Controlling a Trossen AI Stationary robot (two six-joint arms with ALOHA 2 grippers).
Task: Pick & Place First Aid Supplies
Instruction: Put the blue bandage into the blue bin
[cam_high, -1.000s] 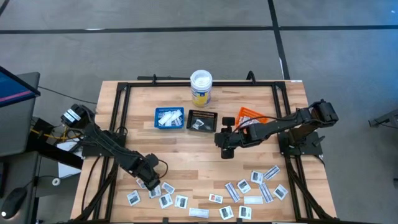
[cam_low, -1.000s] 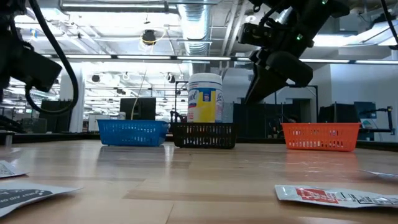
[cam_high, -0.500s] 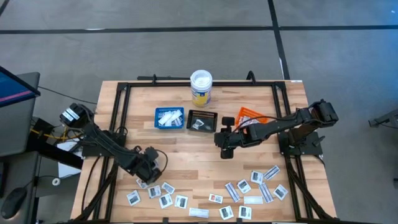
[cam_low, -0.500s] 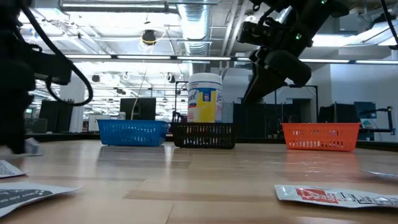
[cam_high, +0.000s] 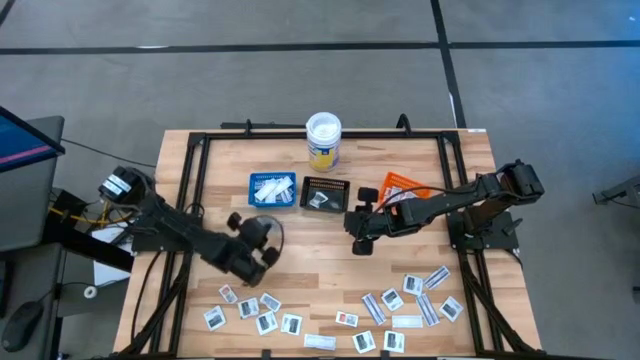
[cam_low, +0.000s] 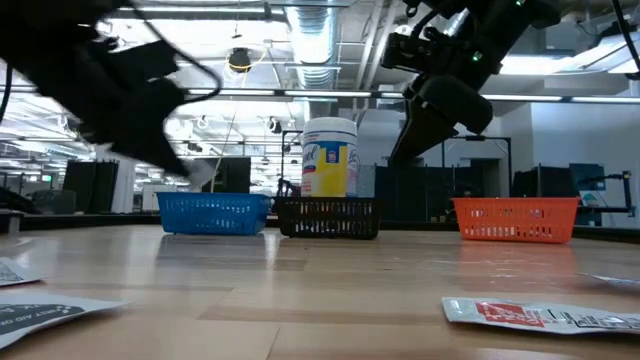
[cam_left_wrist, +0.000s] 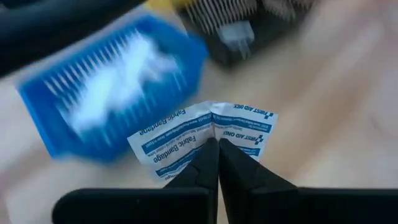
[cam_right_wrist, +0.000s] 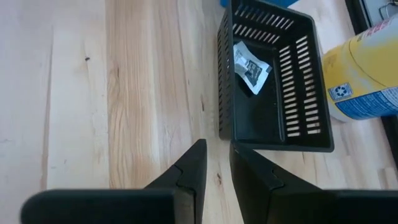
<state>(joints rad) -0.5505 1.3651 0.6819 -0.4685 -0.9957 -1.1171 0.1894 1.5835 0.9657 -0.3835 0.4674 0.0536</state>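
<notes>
Landmark: blue tray (cam_high: 272, 189), on the wooden table (cam_high: 300, 260).
Left gripper (cam_left_wrist: 216, 144): fingers pinching a folded white-and-blue bandage packet (cam_left_wrist: 202, 137), holding it in the air just short of the blue tray on its near side.
Loose packets (cam_high: 385, 305): lying nearer than the tray, along the table's front edge.
Right gripper (cam_right_wrist: 216, 155): hovering beside the black tray (cam_right_wrist: 273, 81), right of the blue tray; fingers slightly parted, gripping nothing.
Black tray contents: one squarish packet (cam_right_wrist: 250, 67) lying inside.

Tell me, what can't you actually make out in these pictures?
- Blue tray contents: left wrist view, motion-blurred white.
- Left gripper: low view, a dark smear; its fabric bandage packet can't be made out there.
- Printing on table packets: high view, too small.
- Orange tray contents: high view, right arm covers it.
</notes>
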